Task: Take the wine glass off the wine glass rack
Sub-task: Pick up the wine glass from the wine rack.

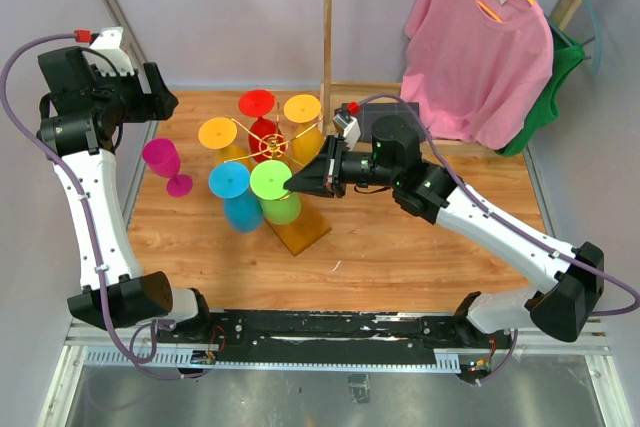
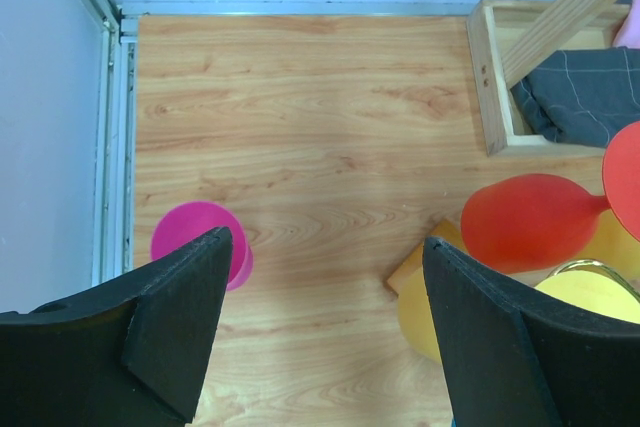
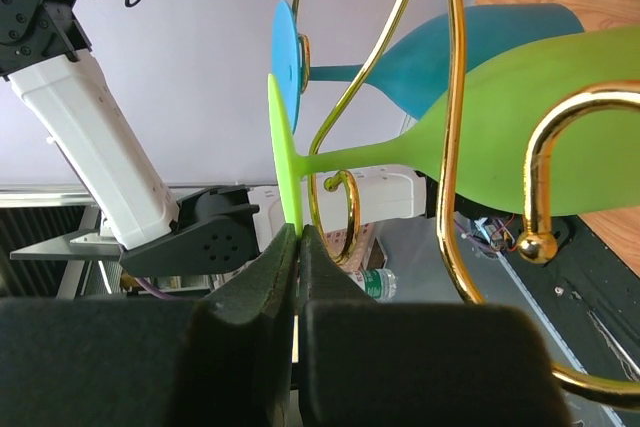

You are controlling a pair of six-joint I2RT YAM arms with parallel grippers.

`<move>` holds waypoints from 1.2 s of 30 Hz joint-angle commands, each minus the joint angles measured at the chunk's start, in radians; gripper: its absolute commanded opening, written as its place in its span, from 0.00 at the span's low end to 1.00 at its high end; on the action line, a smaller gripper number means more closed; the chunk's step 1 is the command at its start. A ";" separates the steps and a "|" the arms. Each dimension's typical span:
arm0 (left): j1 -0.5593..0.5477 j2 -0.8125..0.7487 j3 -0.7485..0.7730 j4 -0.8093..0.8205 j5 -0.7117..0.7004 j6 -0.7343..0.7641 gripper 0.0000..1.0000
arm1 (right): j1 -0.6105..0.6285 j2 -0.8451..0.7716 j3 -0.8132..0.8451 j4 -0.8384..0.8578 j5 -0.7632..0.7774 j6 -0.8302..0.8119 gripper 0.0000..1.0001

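The wood-grain worktop [image 1: 400, 247] carries everything, with a pink T-shirt on a yellow hanger [image 1: 480, 47] hanging over its far right corner. Near the worktop's middle stands the gold wire wine glass rack with curled arms on a rectangular wooden base [image 1: 300, 229]. Plastic glasses hang from it upside down, feet up and bowls down, so each stem runs roughly vertical: a lime green wine glass [image 1: 273, 187] at the near right, a blue glass [image 1: 233, 190] just left of it, an orange glass [image 1: 220, 135], a red glass [image 1: 258, 107] and a yellow glass [image 1: 303, 112] farther back. A magenta glass [image 1: 165, 162] stands upright on the worktop, left of the rack and apart from it.

The right gripper [image 1: 292, 184] reaches in from the right, level with the top of the rack. Its fingers [image 3: 255, 317] are pressed together on the thin edge of the lime green wine glass's round foot; the wrist view shows the stem passing through a gold arm and the bowl lying against the blue glass.

The left gripper [image 1: 170, 105] hangs above the far left of the worktop, over the magenta glass, with its fingers [image 2: 180, 317] wide apart and nothing between them.
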State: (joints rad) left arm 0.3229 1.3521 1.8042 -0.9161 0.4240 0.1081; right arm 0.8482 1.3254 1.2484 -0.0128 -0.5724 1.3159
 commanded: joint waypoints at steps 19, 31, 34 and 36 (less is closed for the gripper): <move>-0.003 0.002 -0.004 0.006 0.012 0.011 0.82 | -0.061 -0.014 0.014 0.001 0.042 0.037 0.01; -0.002 0.002 -0.002 0.005 0.019 0.007 0.82 | -0.108 -0.075 -0.018 -0.029 0.063 0.038 0.01; -0.003 0.002 -0.002 0.005 0.021 0.008 0.82 | -0.120 -0.095 -0.025 -0.049 0.064 0.034 0.01; -0.002 0.002 0.000 0.005 0.021 0.008 0.82 | -0.123 -0.107 -0.030 -0.057 0.063 0.032 0.01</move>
State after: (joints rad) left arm 0.3229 1.3521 1.8023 -0.9161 0.4267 0.1081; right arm 0.7456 1.2636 1.2324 -0.0540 -0.5232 1.3479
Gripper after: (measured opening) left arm 0.818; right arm 0.015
